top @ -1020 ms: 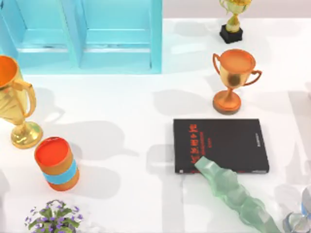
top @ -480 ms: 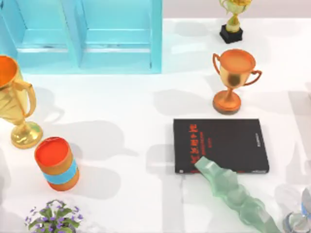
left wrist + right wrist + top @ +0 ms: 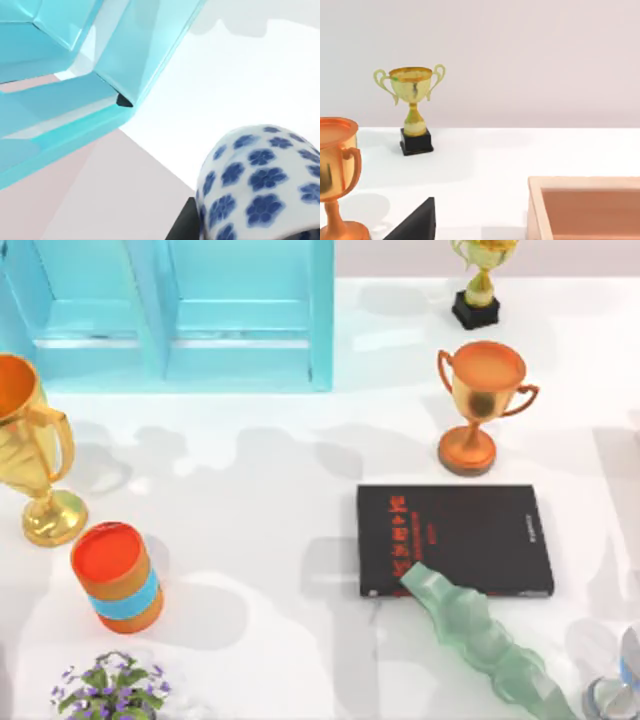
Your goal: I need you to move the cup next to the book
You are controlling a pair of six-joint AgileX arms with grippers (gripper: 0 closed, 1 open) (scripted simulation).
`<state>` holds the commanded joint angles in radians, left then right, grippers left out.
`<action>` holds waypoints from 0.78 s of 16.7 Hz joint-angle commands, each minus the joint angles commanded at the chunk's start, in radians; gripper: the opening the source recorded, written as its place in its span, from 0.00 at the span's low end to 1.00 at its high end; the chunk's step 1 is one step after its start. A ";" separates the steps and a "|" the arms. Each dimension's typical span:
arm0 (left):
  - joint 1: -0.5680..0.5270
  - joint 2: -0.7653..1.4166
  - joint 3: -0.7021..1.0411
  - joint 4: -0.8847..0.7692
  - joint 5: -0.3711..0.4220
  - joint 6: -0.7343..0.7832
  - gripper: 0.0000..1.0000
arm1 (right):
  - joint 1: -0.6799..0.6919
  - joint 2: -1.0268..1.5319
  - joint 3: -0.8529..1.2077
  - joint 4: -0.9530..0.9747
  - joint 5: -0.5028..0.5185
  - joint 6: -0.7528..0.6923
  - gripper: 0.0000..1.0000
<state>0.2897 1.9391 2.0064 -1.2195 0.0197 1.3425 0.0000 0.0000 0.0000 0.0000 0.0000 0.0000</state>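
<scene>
The cup, white with blue flowers, looms close in the left wrist view, raised above the white table. A dark finger of my left gripper rests against its side, so the gripper is shut on it. In the top view the black book with red lettering lies flat right of centre. It does not appear in the right wrist view.
A pale green wavy object overlaps the book's near edge. An orange trophy stands behind the book, with a gold one farther back. At the left are a blue cabinet, a large gold trophy, an orange cylinder and flowers. A wooden tray is nearby.
Nothing on the table has moved. The shadows over the middle and left of the table have shifted and spread.
</scene>
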 joint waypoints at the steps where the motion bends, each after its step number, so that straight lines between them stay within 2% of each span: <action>1: -0.064 0.027 0.051 -0.023 0.005 -0.141 0.00 | 0.000 0.000 0.000 0.000 0.000 0.000 1.00; 8: -0.501 0.234 0.250 -0.172 0.032 -1.134 0.00 | 0.000 0.000 0.000 0.000 0.000 0.000 1.00; 11: -0.662 0.304 0.270 -0.214 0.029 -1.475 0.00 | 0.000 0.000 0.000 0.000 0.000 0.000 1.00; 13: -0.752 0.339 0.268 -0.233 0.021 -1.648 0.00 | 0.000 0.000 0.000 0.000 0.000 0.000 1.00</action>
<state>-0.4621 2.2777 2.2740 -1.4526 0.0402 -0.3053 0.0000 0.0000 0.0000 0.0000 0.0000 0.0000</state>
